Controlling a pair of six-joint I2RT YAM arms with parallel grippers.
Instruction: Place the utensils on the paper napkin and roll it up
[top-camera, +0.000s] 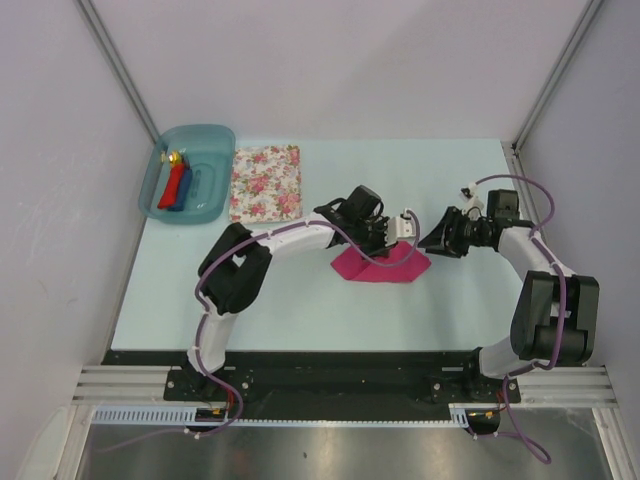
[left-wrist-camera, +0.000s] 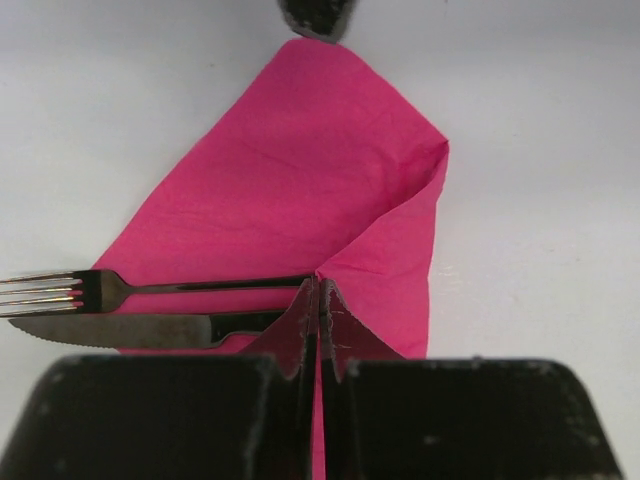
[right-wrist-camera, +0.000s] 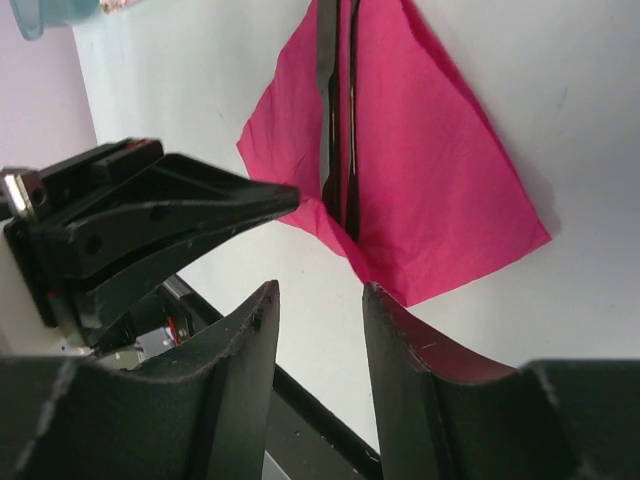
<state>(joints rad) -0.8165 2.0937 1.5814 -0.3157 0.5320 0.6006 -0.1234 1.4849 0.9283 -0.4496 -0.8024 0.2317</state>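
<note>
**Pale tabletop, napkin corner pinched**

Pale blue-green tabletop (top-camera: 300, 310) fills the overhead view between white walls. At its far-left corner stands a teal tray (top-camera: 215, 135) with red and blue rolls (top-camera: 177, 187), and a floral cloth (top-camera: 265, 182) lies just beside it. Near the tabletop's middle lies the paper napkin (top-camera: 380, 266). The left gripper (top-camera: 395, 243) is down on it, and the right gripper (top-camera: 432, 240) is near its right corner.

From the left wrist, the left gripper (left-wrist-camera: 318, 300) is clamped tight on a lifted fold of the paper napkin (left-wrist-camera: 300, 170). The fork (left-wrist-camera: 100, 290) and knife (left-wrist-camera: 120, 328) lie side by side on the paper, their heads out past its edge.

From the right wrist, the right gripper (right-wrist-camera: 320, 300) stands partly spread with nothing between its fingers, near the napkin (right-wrist-camera: 430, 180) without touching it.
</note>
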